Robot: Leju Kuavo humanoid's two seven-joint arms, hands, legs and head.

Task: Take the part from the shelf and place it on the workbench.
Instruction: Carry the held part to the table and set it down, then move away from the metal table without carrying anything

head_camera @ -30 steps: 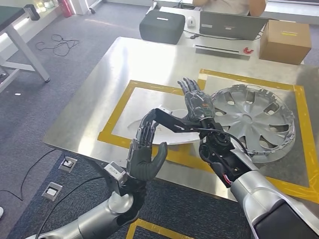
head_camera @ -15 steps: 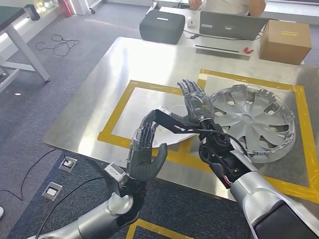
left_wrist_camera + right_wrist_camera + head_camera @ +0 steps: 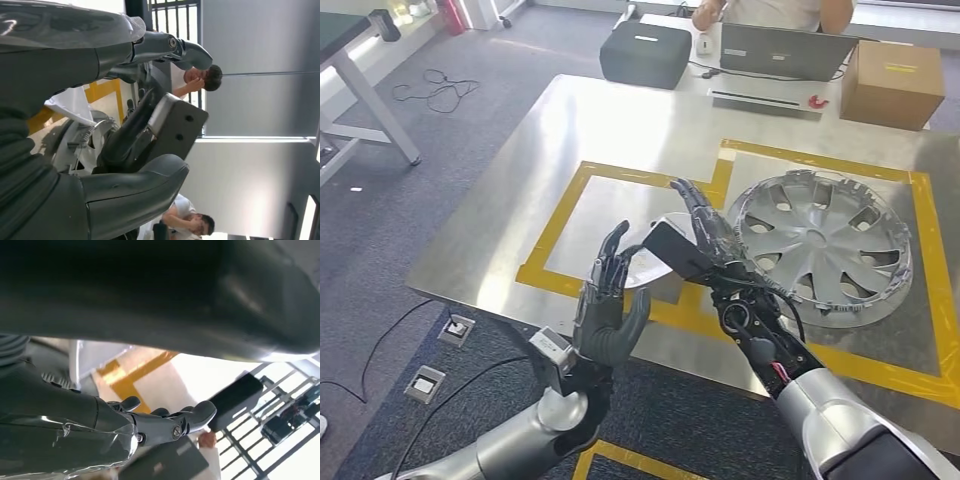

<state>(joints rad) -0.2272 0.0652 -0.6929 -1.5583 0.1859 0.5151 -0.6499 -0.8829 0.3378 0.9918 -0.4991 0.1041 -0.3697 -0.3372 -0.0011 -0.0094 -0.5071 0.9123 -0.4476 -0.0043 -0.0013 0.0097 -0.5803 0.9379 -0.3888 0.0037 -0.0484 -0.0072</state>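
left side first: the left hand is up at the near edge of the workbench, palm raised and fingers spread, its fingertips at the rim of the part, though whether they actually touch is hard to call; centre now, and the part is a thin curved white sheet, tilted up on edge over the yellow tape frame, not lying flat; the right hand lies against its raised face, fingers extended and fairly straight, steadying rather than wrapping, so a true grip cannot be confirmed; my read: it looks light and stiff, a smooth sheet likely to slip from flat palms, so opposing rim holds from both sides seem safest, lowered gently to avoid a clatter; further right, a silver wheel cover rests flat inside its own taped square, just beside the right arm; beyond it a cardboard box and a laptop at the far edge.
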